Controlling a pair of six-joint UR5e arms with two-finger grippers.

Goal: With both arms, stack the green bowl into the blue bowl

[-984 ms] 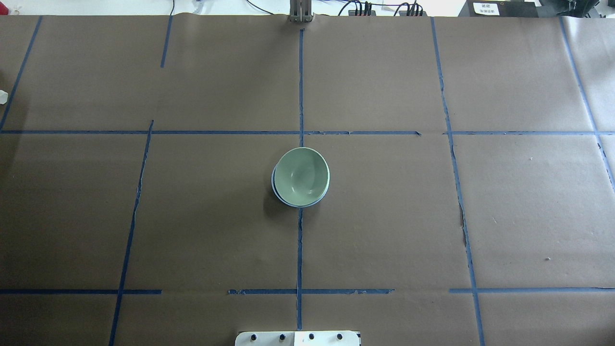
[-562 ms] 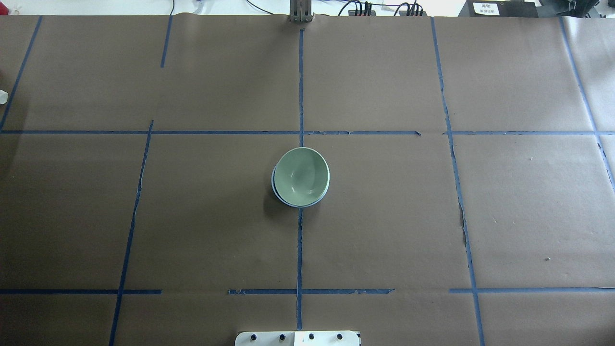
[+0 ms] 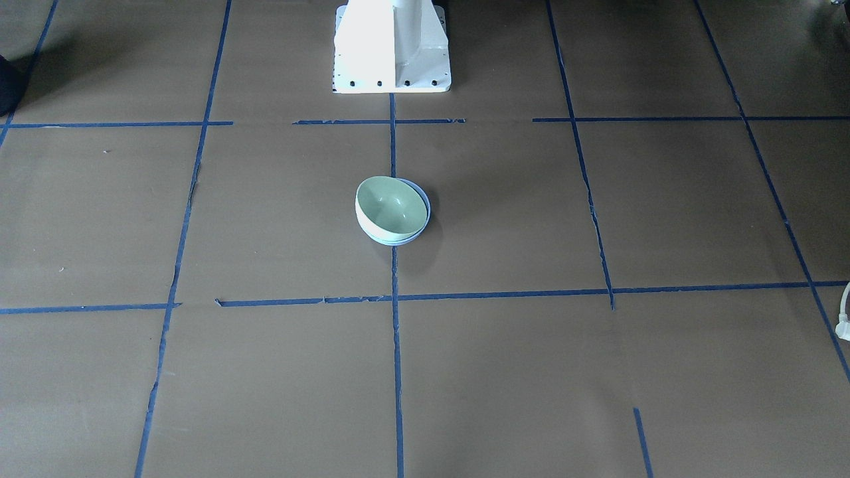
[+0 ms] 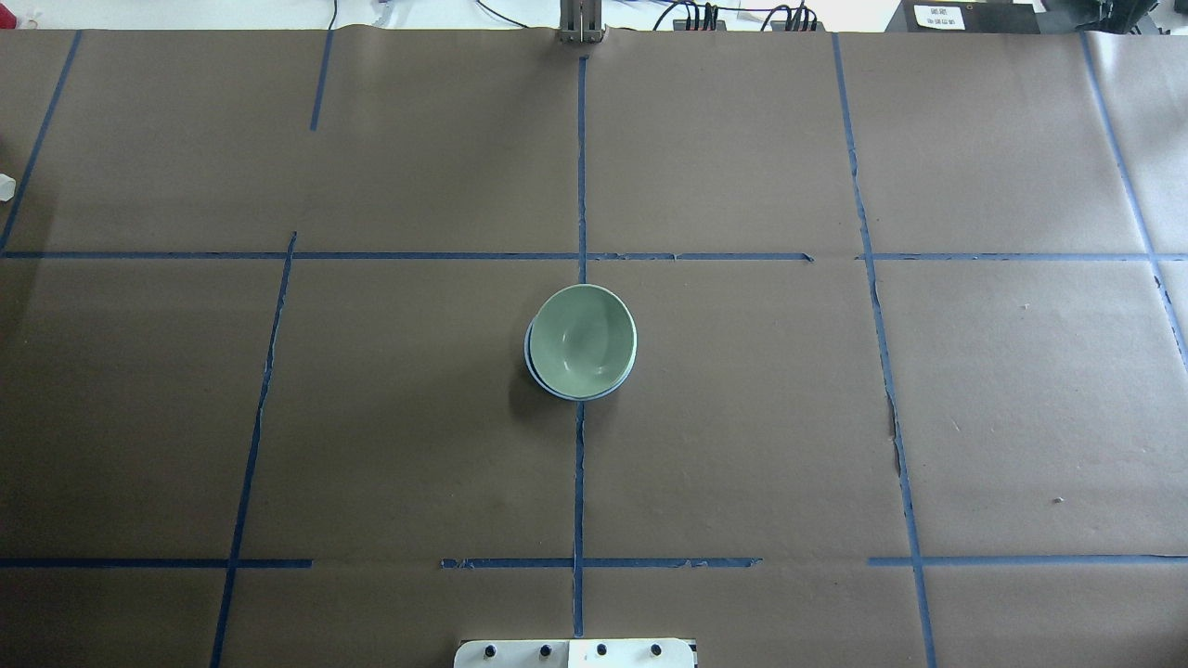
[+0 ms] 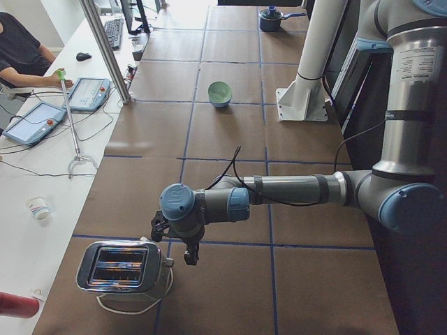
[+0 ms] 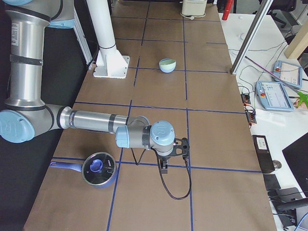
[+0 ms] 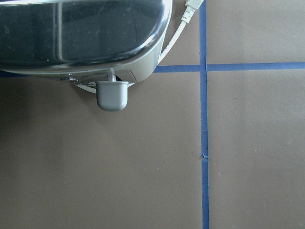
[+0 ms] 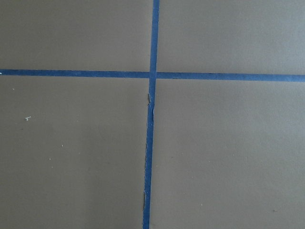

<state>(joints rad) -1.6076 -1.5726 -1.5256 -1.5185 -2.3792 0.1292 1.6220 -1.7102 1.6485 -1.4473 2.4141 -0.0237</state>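
The green bowl point(image 4: 583, 339) sits nested inside the blue bowl point(image 4: 560, 393) at the table's centre, on the middle tape line. Only a thin rim of the blue bowl shows around it. The pair also shows in the front view, green bowl point(image 3: 390, 204) and blue bowl point(image 3: 426, 210). My left gripper point(image 5: 188, 255) hangs far from the bowls, beside a toaster. My right gripper point(image 6: 163, 167) hangs at the opposite table end, near a saucepan. Both grippers show only in the side views, and both are open. Neither wrist view shows fingers.
A chrome toaster point(image 5: 120, 267) with a white cord stands at the left end; it also shows in the left wrist view point(image 7: 81, 33). A saucepan point(image 6: 97, 168) stands at the right end. The white pedestal point(image 3: 392, 46) stands behind the bowls. An operator point(image 5: 17, 52) sits beside the table.
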